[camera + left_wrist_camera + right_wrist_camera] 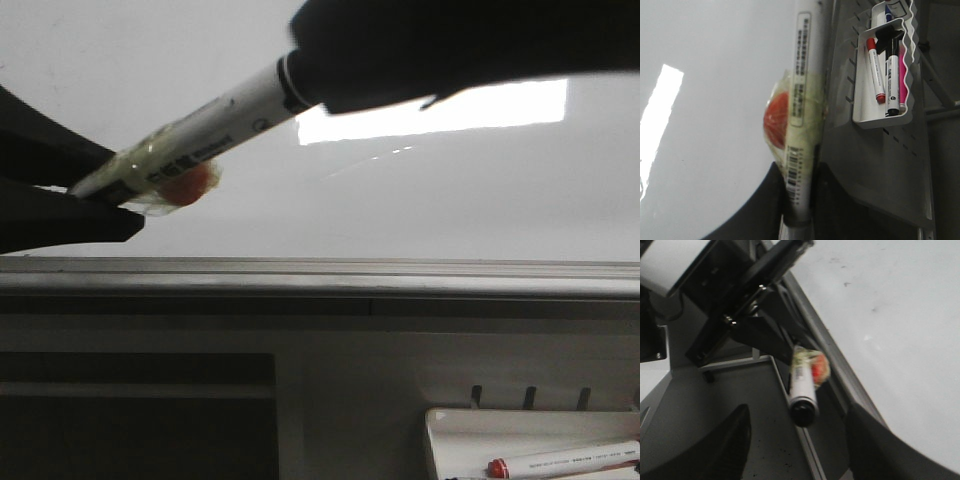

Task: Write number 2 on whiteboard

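The whiteboard (450, 190) fills the upper front view, glossy white with a bright rectangular reflection. The number 2 is out of view. A white marker (210, 125) with a black end slants across the board. Yellowish tape and an orange lump (188, 185) are wrapped round its lower part. My left gripper (100, 190) is shut on that lower end, and the left wrist view shows the barrel (802, 100) squeezed between the fingers. My right gripper (320, 75) covers the marker's black end. In the right wrist view this gripper (799, 412) stands wide open, with the black end (803, 412) between the fingers and apart from both.
A grey metal ledge (320, 275) runs along the board's lower edge. A small white tray (450, 430) at the lower right holds a red-capped marker (560, 462). In the left wrist view, the tray (882, 117) holds red, black and pink markers.
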